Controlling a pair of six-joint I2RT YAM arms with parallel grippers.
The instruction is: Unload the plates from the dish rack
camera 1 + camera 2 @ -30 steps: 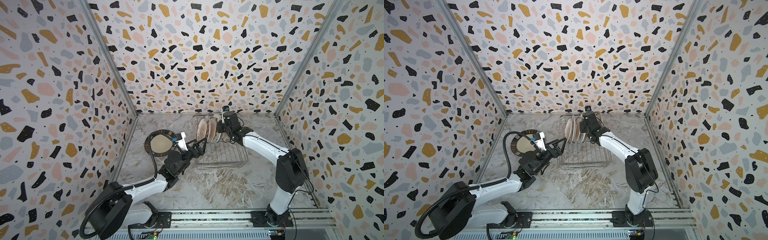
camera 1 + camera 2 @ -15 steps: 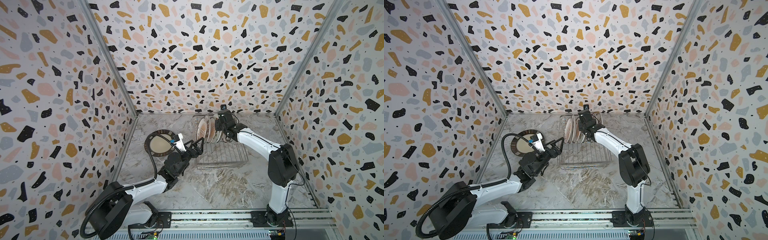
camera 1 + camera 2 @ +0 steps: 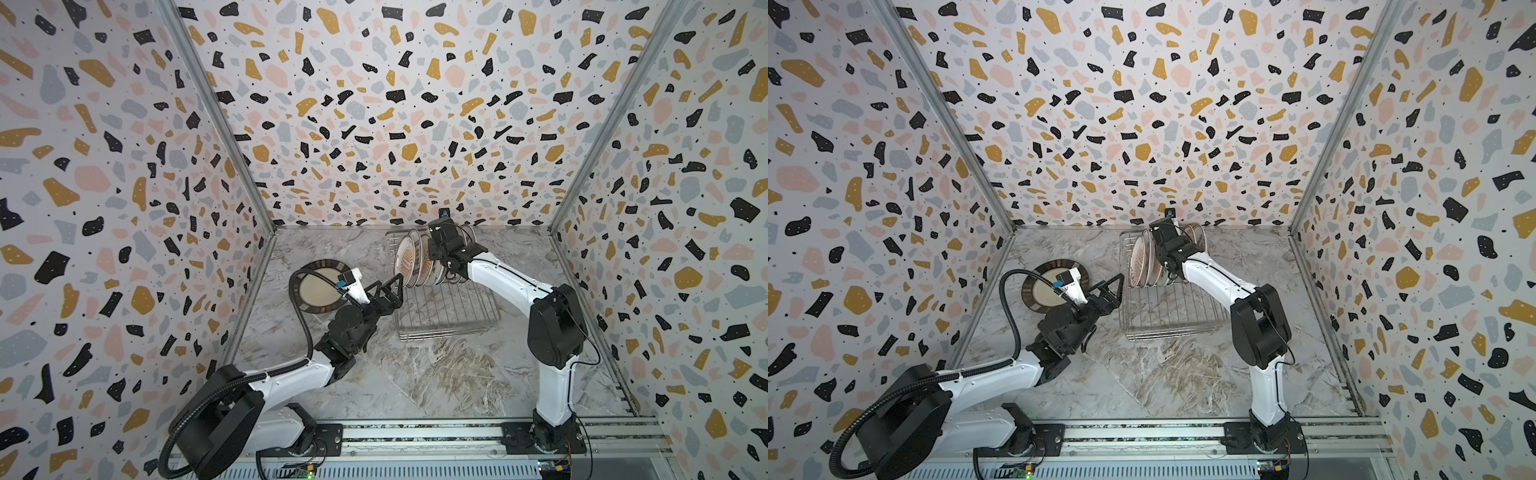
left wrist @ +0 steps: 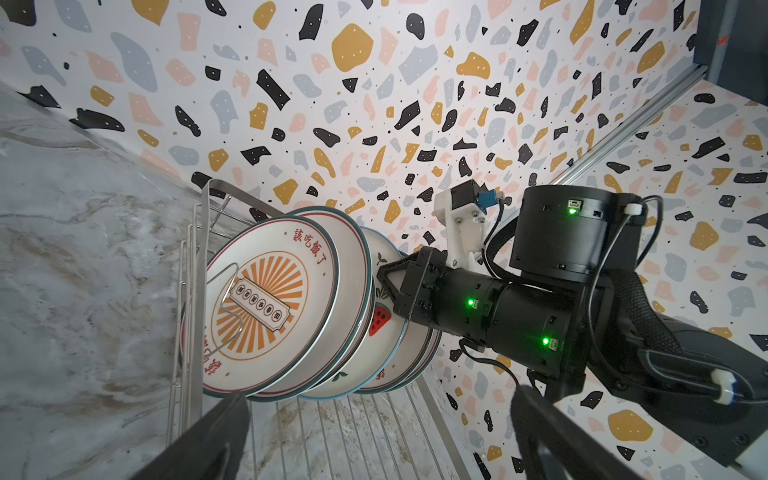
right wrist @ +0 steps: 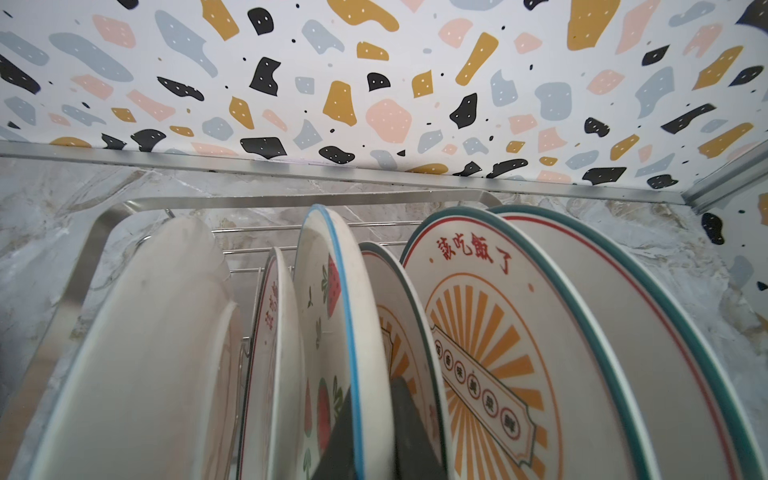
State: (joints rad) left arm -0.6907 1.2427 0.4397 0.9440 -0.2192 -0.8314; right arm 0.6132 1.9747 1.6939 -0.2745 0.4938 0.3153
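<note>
Right end effector pinches watermelon plate rim, neighbours crowding close

Enclosure is three-sided: back wall, left wall and right wall, all in white terrazzo print with black, mustard, pink and grey chips. Aluminium corner posts at both back corners. Table has a grey-beige marble finish. Metal rail runs along the front edge. Lighting even, shadows soft.

white plates: orange sunburst, red characters, teal rims; watermelon plate blue-rimmed; silver dish rack; grey marbled table.
</note>
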